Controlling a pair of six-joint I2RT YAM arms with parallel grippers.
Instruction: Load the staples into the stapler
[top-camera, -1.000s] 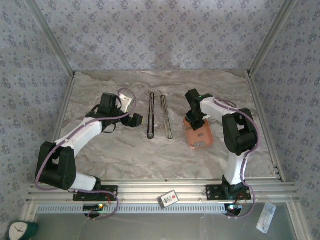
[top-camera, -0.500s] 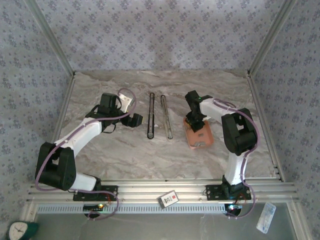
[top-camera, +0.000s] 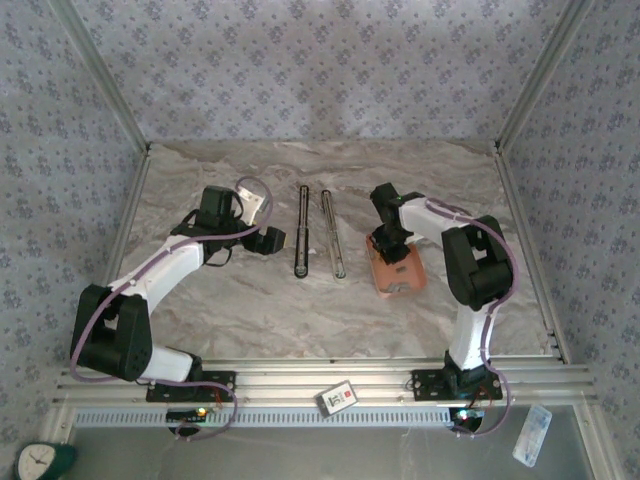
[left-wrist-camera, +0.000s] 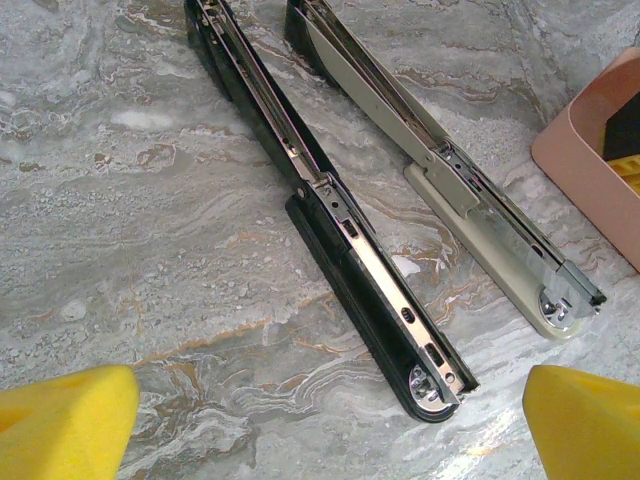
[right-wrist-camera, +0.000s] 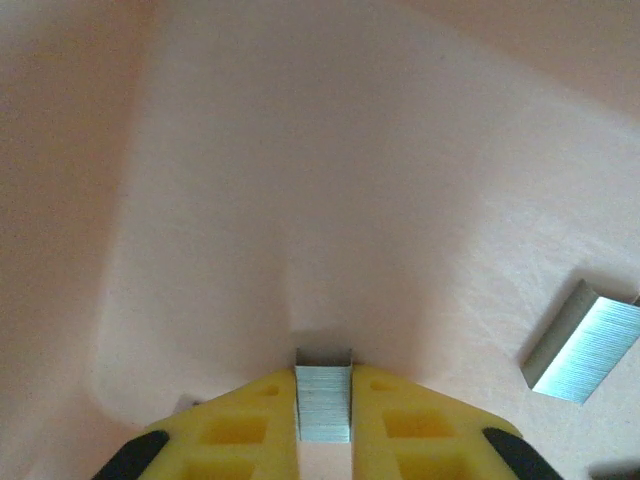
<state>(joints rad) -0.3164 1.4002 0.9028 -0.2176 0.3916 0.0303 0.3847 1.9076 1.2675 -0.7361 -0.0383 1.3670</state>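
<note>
Right gripper sat down inside pink tray, yellow fingers pinched tight on staple strip. Second strip lay loose nearby on tray floor. Left gripper gaped wide, near black stapler, which lay opened flat on table. Beige stapler lay alongside, not touching it.

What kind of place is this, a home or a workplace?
Probably a robot test booth: the left arm and right arm are bolted to an aluminium rail, and patterned walls enclose the marble-look table.
</note>
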